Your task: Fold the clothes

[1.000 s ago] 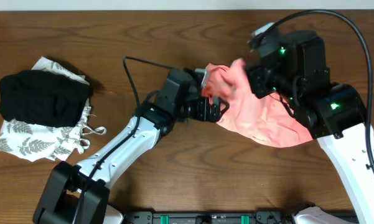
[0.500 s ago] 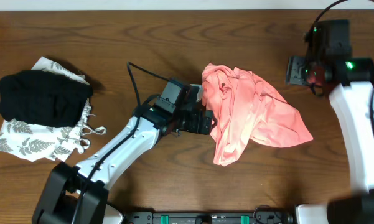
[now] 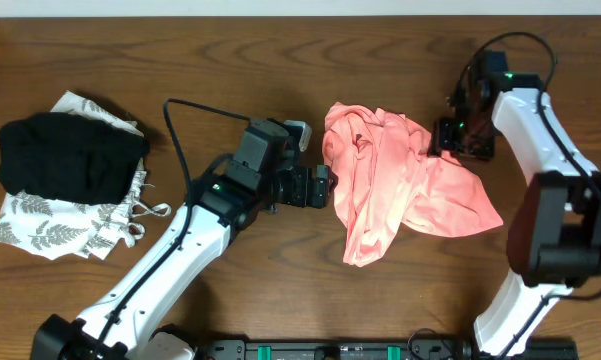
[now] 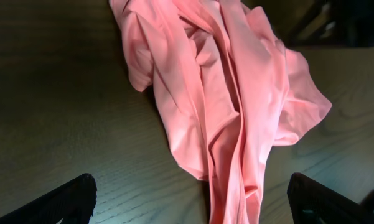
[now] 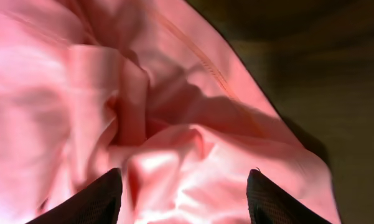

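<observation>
Black fingers (image 4: 68,196) of the left gripper (image 3: 321,187) stood wide apart, holding nothing, just off the left edge of the salmon-pink T-shirt (image 3: 405,180). The right gripper (image 3: 452,140), jaws partly open and empty, had come back to the shirt's upper right edge. A second earlier only the right one had held the cloth. Released, the shirt lay crumpled on the wooden table (image 3: 280,60), centre-right of the overhead frame, well apart from the black garment (image 3: 70,155) and leaf-print garment (image 3: 45,230) at far left. Folding looked barely begun; the shirt probably needed spreading flat first.
</observation>
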